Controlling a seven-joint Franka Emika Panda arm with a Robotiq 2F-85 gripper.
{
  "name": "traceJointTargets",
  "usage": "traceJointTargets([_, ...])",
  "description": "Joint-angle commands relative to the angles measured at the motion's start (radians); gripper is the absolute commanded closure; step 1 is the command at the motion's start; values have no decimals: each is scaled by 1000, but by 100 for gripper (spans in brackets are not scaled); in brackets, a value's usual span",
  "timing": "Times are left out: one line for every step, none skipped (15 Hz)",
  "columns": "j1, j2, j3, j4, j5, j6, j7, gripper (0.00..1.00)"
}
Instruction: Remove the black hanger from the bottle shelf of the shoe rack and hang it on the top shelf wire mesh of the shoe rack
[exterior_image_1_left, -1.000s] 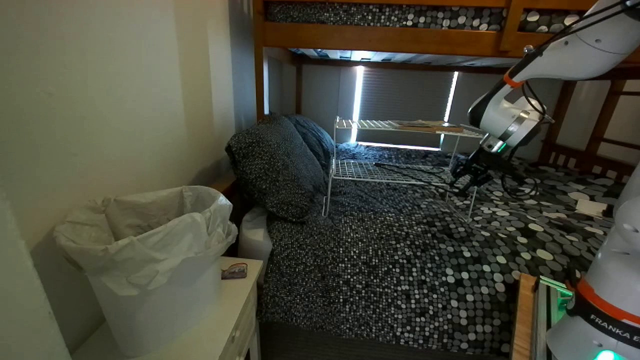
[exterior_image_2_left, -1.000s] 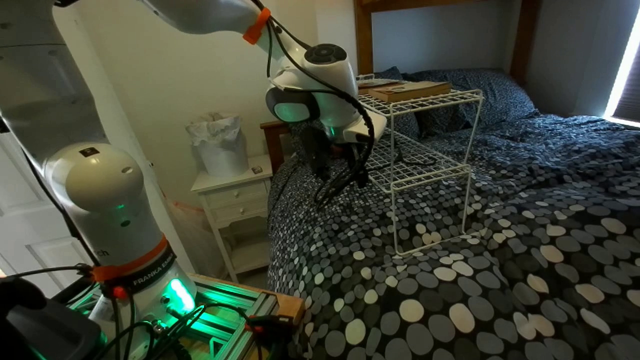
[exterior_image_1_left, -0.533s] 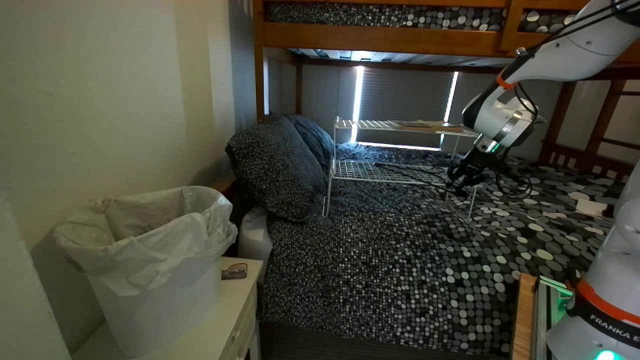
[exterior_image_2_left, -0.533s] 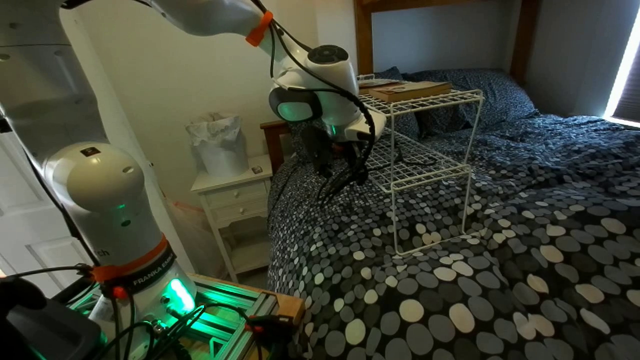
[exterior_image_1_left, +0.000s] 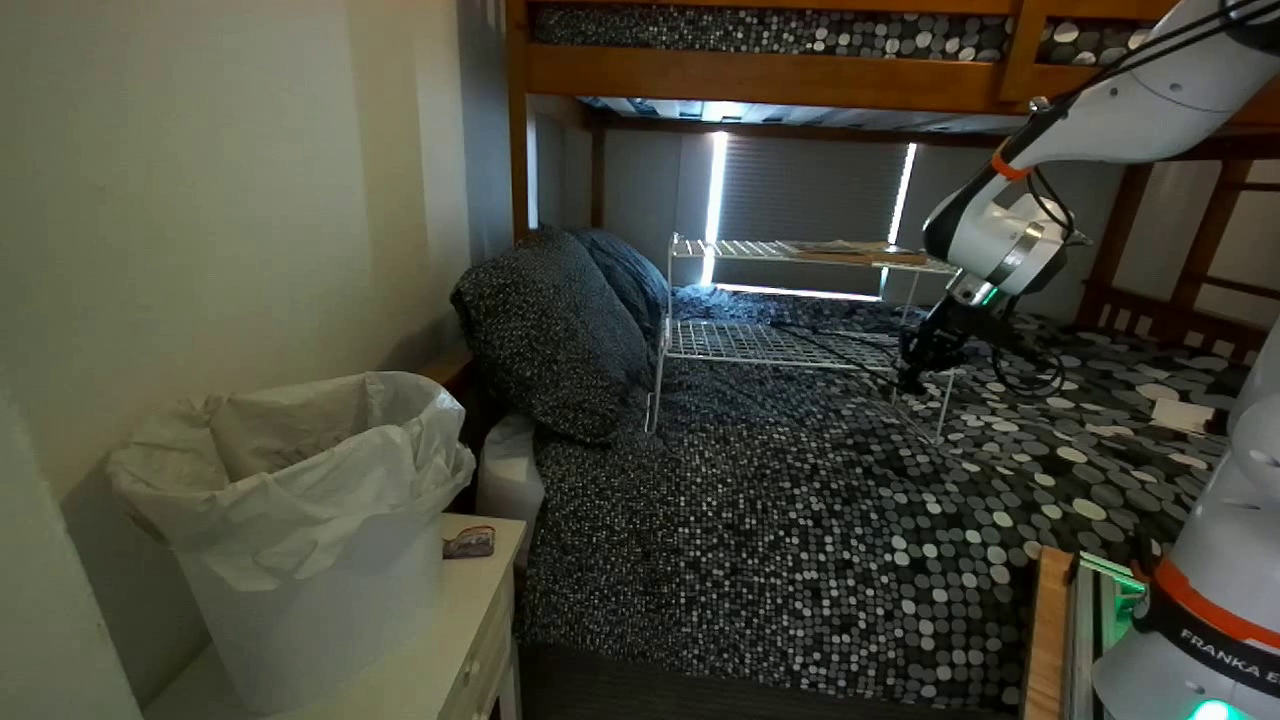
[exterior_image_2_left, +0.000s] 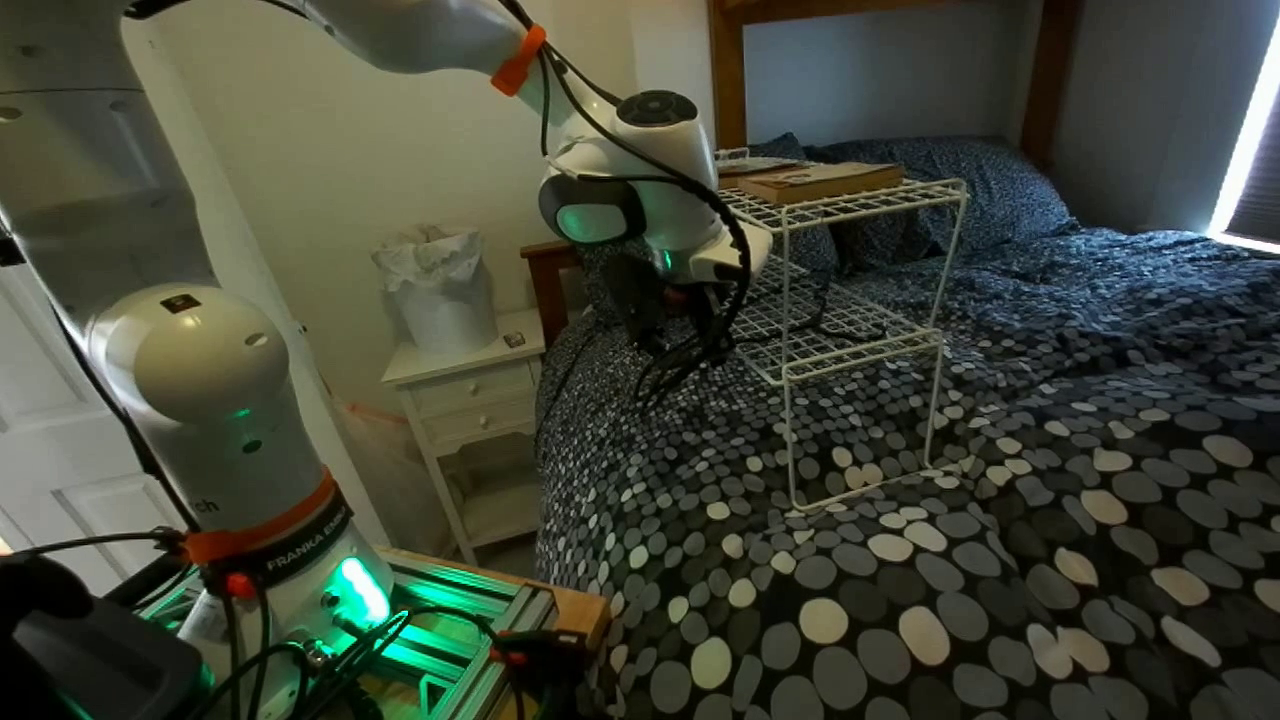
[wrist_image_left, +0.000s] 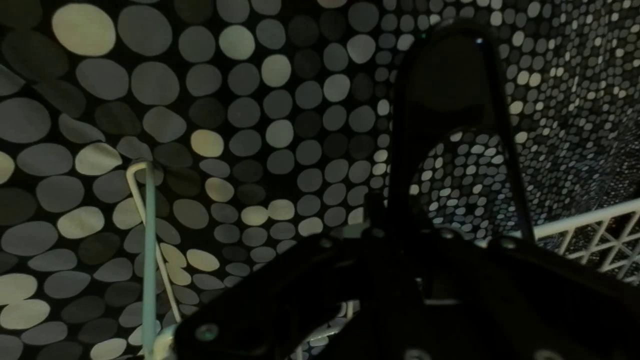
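Hanger (wrist_image_left: 447, 85), black, round-ended, clamped in the tool (exterior_image_1_left: 910, 372); rack (exterior_image_2_left: 870, 207), white wire mesh, two-tiered; book (exterior_image_2_left: 825, 183), thick, flat on top; bedspread (exterior_image_2_left: 850, 580), dotted cloth, beneath.

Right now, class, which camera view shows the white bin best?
An exterior view: the white bin looms large there, its open top and draped liner plain to see. In an exterior view the bin also appears on the nightstand, smaller and farther off. The wrist view shows none of it.
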Motion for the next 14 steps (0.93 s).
traceJointTargets([0,-42,0,-37,-67,28,44,97])
traceJointTargets([3,-63,4,-54,-74,54,34,97])
traceJointTargets([4,-85,6,-71,-87,70,18,97])
traceJointTargets([5,-100,10,-85,-102,91,14,97])
traceJointTargets([7,-116,18,-102,-117,120,14,97])
traceJointTargets([13,-143,28,-126,-107,165,-21,97])
traceJointTargets([17,-168,36,-146,-102,189,-49,97])
traceJointTargets([25,-190,44,-161,-85,209,-90,97])
traceJointTargets([33,-217,50,-182,-79,219,-122,97])
traceJointTargets([40,-231,57,-193,-77,229,-142,97])
traceJointTargets([50,-244,62,-205,-72,237,-161,97])
traceJointTargets([55,-260,67,-218,-77,236,-175,97])
traceJointTargets([64,-272,73,-229,-78,228,-190,97])
traceJointTargets([72,-280,79,-239,-84,210,-203,97])
